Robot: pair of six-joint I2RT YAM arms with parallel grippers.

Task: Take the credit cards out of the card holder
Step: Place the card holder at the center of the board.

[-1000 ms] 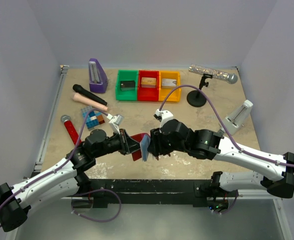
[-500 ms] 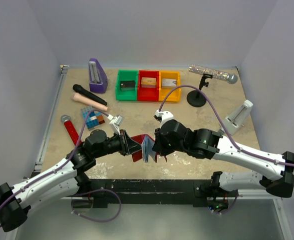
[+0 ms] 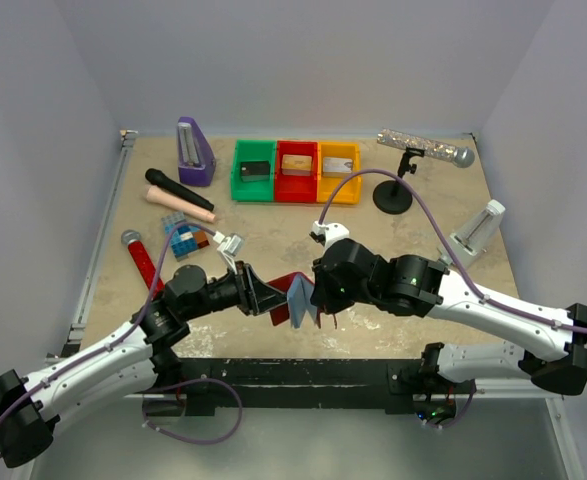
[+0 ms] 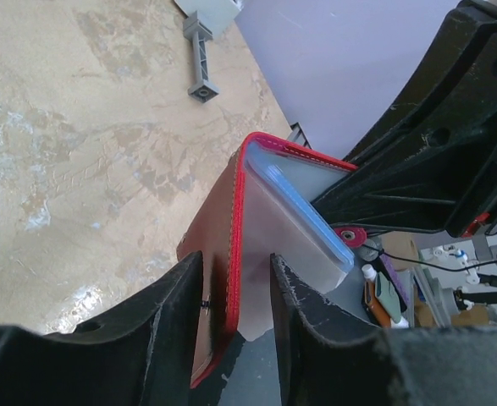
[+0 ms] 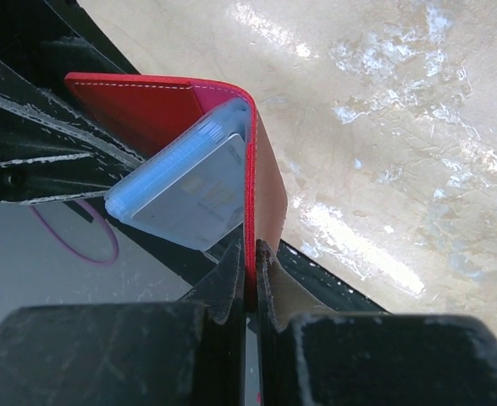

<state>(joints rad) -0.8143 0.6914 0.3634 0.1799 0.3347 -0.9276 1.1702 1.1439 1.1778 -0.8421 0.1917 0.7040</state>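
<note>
Tan marbled desk (image 3: 273, 220) fills the floor of a white-walled booth. We see the right gripper (image 5: 248, 247) pressed tight on the edge of one red cover of the holder (image 5: 146, 101). We see the left gripper (image 4: 234, 264) spread, its fingers (image 4: 176, 321) astride the other cover without clamping it. We find the holder open like a book, held between both grippers at the middle of the desk's near edge. The cards (image 5: 184, 199) sit inside as a pale blue-grey stack against the fold. Three trays (image 3: 295, 170) line the far edge.
</note>
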